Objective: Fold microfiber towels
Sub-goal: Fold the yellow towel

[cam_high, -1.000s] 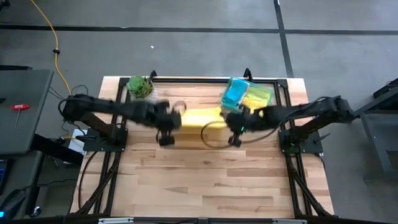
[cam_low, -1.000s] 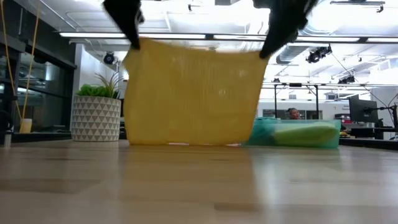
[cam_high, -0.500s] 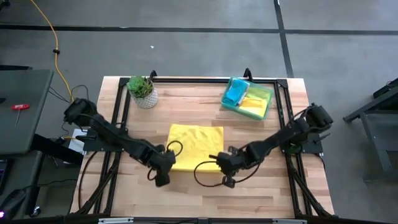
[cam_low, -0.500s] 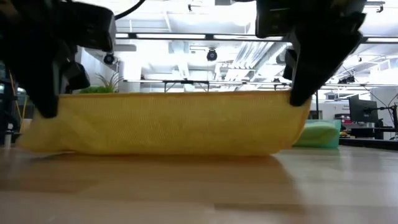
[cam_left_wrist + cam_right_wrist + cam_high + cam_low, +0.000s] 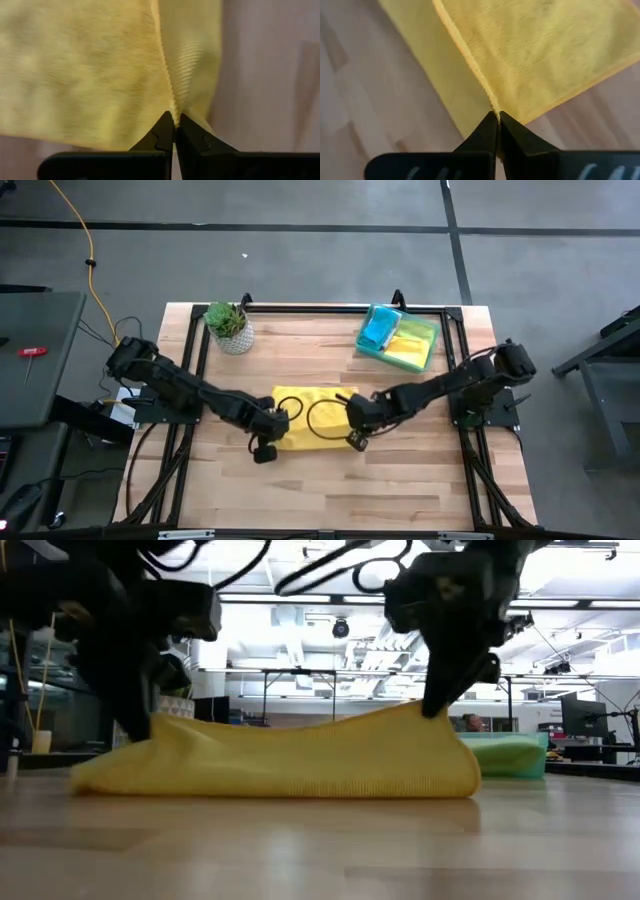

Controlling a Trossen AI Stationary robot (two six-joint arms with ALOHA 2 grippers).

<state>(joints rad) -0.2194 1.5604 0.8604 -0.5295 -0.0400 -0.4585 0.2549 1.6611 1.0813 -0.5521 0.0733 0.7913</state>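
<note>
— Down on the table (image 5: 400,480) now, yellow towel (image 5: 310,417) doubled over mid-table, no longer hanging stretched!
— Left claw (image 5: 268,442) pinching one near corner, right claw (image 5: 354,438) pinching the other, both squeezed tight on cloth.
— First fold still being laid. Remaining towels (image 5: 398,338) waiting in the tray (image 5: 432,350), far right corner.

Overhead, table-level, two close wrist views
</note>
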